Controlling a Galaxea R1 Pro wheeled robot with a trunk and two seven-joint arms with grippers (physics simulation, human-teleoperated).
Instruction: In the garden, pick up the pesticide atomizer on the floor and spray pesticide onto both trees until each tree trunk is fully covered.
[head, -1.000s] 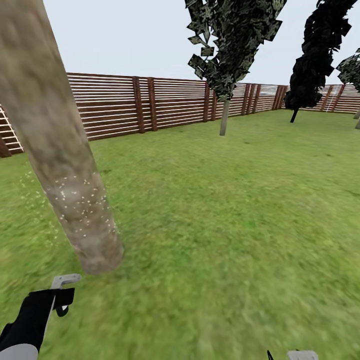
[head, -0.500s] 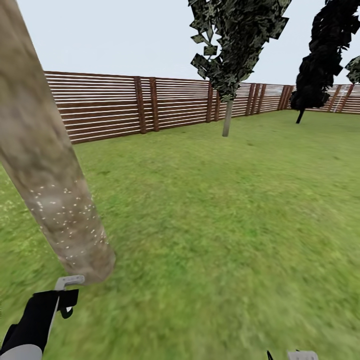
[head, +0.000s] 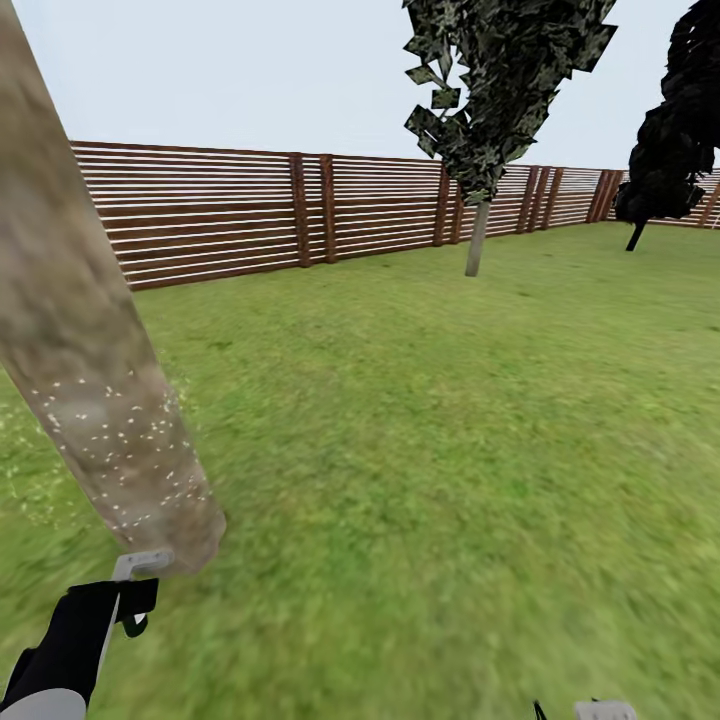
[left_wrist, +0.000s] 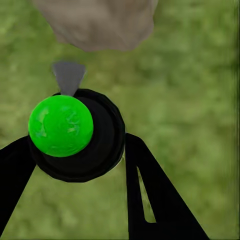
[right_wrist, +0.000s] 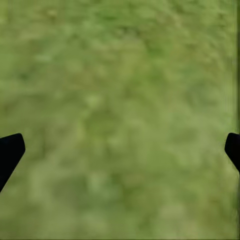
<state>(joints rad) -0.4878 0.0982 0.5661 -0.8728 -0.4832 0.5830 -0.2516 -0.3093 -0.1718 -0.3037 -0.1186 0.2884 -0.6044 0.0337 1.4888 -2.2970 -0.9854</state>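
A thick mottled tree trunk (head: 80, 340) leans across the left of the head view, its lower part dotted with white spray specks (head: 130, 450). Just below its base, my left gripper (head: 125, 605) is shut on the pesticide atomizer, whose grey nozzle sits close to the trunk. In the left wrist view the dark atomizer with its green spot (left_wrist: 61, 126) sits between the black fingers (left_wrist: 150, 200), nozzle (left_wrist: 68, 76) aimed at the trunk base (left_wrist: 95, 22). The second tree (head: 477, 240) stands far off by the fence. My right gripper (right_wrist: 120, 150) is open over grass.
A brown slat fence (head: 250, 215) runs along the back of the lawn (head: 450, 450). A dark, nearly black tree (head: 680, 130) stands at the far right. Wide open grass lies between the near trunk and the far tree.
The whole view has shifted: the far tree and fence slid right and the near trunk slid slightly left, so the camera moved. The left gripper still holds the atomizer at the trunk base.
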